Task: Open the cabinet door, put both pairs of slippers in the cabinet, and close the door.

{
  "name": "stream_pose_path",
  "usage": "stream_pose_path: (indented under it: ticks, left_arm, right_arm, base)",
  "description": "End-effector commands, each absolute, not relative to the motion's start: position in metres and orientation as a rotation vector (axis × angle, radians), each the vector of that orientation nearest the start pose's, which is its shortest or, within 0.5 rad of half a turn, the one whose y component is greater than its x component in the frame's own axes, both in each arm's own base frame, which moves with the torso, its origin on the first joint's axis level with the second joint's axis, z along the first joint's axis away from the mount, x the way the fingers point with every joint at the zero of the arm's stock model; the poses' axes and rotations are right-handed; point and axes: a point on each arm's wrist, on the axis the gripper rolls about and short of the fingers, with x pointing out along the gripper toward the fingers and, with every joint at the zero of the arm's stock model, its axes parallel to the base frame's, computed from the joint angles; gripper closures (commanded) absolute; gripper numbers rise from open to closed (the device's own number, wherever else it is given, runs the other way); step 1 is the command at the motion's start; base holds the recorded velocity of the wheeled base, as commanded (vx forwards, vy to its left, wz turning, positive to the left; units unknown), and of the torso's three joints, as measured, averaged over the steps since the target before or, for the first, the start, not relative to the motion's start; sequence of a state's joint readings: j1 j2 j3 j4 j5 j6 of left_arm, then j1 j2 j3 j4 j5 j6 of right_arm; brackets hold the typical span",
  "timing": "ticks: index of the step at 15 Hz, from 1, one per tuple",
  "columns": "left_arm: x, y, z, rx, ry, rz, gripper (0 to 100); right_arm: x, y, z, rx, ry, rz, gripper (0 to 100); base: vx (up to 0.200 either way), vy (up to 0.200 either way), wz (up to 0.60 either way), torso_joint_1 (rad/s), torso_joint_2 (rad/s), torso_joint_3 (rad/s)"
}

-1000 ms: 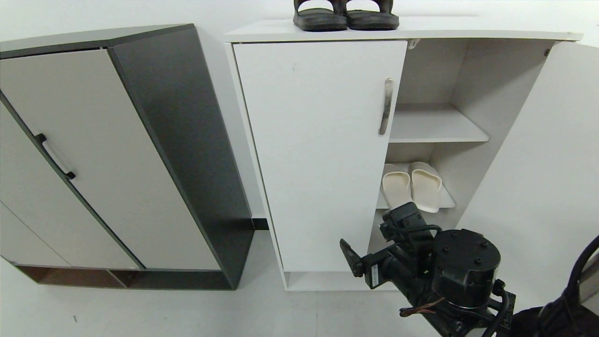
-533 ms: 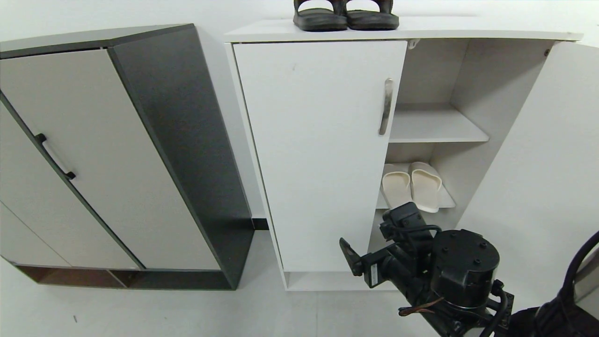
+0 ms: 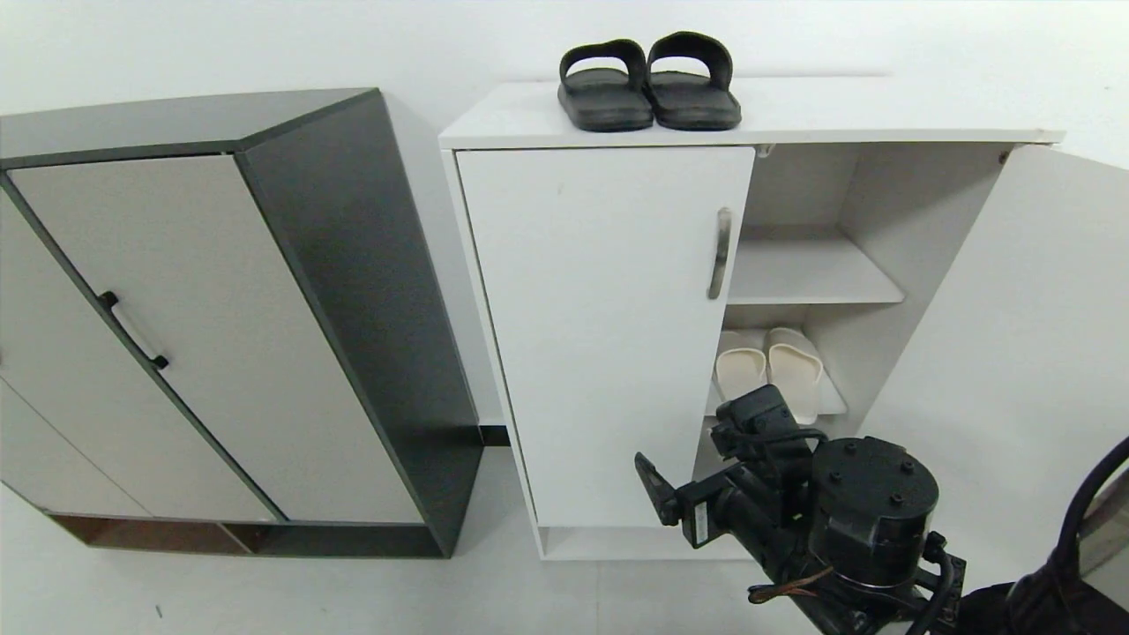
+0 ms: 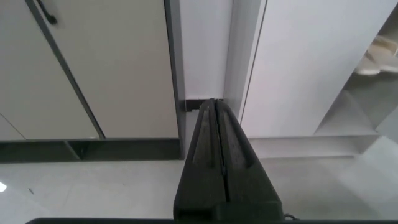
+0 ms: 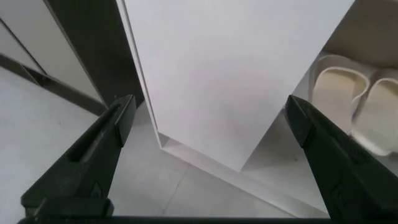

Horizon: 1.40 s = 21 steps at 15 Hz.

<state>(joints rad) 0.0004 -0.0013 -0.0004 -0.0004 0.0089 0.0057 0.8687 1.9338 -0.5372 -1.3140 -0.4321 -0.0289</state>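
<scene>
A pair of black slippers [image 3: 649,84] sits on top of the white cabinet [image 3: 794,110]. The cabinet's right door [image 3: 1014,353] stands wide open, while the left door [image 3: 609,326] with its metal handle [image 3: 719,253] is shut. Inside, a pair of white slippers [image 3: 769,370] rests on the lower shelf, also visible as white slippers [image 5: 360,99] from the right wrist. My right gripper [image 5: 210,106] is open and empty, low in front of the shut left door. My right arm [image 3: 847,511] hangs before the open compartment. My left gripper [image 4: 215,106] is shut on nothing, low near the floor, pointing at the gap between the two cabinets.
A dark cabinet [image 3: 220,309] with pale doors stands close to the left of the white one. The upper shelf [image 3: 811,273] inside the white cabinet is bare. Pale floor [image 3: 353,591] lies in front of both cabinets.
The head camera has tilted upward, so the cabinets and black slippers sit lower in the picture. The slippers, doors and right arm have kept their places.
</scene>
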Motion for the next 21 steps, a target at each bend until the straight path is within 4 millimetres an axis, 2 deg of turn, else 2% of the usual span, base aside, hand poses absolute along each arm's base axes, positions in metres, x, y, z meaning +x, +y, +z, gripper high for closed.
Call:
stream_pose_path:
  ticks: [1, 12, 21]
  left_arm:
    - [-0.0228, 0.0002, 0.0755, 0.006, 0.000, 0.011, 100]
    - [-0.0228, 0.0001, 0.0755, 0.006, 0.000, 0.009, 100]
    - [-0.0228, 0.0002, 0.0755, 0.006, 0.000, 0.011, 100]
  right_arm:
    - [0.2086, 0.2318, 0.1127, -0.080, 0.061, 0.436, 0]
    - [0.2081, 0.2313, 0.1127, -0.079, 0.062, 0.438, 0]
    - [0.2078, 0.2309, 0.1141, -0.076, 0.058, 0.438, 0]
  base:
    - [0.000, 0.000, 0.00, 0.110, -0.49, -0.354]
    - [0.000, 0.000, 0.00, 0.145, -0.48, -0.324]
    - [0.000, 0.000, 0.00, 0.217, -0.52, -0.311]
